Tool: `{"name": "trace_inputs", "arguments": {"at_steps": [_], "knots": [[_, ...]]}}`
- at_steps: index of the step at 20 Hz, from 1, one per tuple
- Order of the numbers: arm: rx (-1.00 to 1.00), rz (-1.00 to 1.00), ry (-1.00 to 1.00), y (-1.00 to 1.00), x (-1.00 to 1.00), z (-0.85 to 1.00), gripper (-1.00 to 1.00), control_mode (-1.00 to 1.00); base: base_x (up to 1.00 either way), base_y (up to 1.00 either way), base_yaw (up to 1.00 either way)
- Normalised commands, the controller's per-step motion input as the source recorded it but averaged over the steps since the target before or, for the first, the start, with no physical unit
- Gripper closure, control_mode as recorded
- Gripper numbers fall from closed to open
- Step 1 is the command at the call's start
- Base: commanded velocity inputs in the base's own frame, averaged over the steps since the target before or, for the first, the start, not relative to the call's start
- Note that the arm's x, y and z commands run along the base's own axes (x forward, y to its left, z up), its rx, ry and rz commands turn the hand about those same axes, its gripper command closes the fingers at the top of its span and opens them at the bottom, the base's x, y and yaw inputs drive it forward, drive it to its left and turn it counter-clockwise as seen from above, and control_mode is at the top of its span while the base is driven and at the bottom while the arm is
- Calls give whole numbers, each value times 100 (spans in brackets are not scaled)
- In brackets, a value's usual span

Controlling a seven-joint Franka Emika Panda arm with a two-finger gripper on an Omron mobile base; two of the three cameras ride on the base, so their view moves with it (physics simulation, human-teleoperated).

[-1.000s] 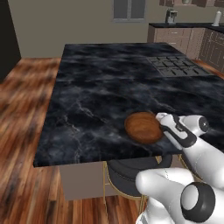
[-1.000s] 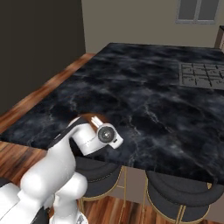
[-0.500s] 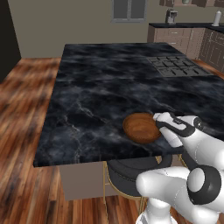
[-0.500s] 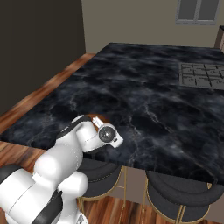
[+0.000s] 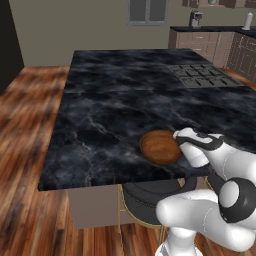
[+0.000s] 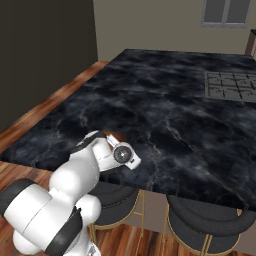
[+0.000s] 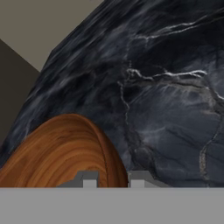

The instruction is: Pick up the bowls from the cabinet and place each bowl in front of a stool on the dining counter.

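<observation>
- The wooden bowl [image 5: 161, 147] sits low over the near edge of the dining counter [image 5: 125, 105], upright with its opening facing up; whether its base touches the marble I cannot tell.
- The gripper [image 7: 113, 178] is clenched on the bowl's rim: in the hand view one fingertip [image 7: 89, 179] sits inside the rim and the other outside, with the rim wall between them.
- In the left base view the white hand comes at the bowl from its right side, pressed against the rim.
- In the right base view the arm bends over the counter's near edge and hides most of the bowl [image 6: 114, 136]; a reddish-brown sliver shows just above the wrist.
- A dark round stool [image 5: 150, 197] with gold legs stands under the counter edge right below the bowl; a second stool [image 6: 210, 220] stands beside it to the right.
- The black cooktop [image 5: 202, 76] lies in the far right part of the counter, well apart from the bowl.
- A coffee machine [image 5: 195, 19] stands on the worktop along the back wall.
</observation>
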Motion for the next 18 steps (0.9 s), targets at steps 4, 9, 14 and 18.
{"name": "trace_inputs", "arguments": {"at_steps": [4,9,14,18], "knots": [[0,0,0,-9,11,-10,100,-100,0,0,0],[0,0,0,-5,9,-13,100,-100,0,0,0],[0,0,0,0,12,-18,100,-100,0,0,0],[0,0,0,0,19,-16,100,-100,0,0,0]]}}
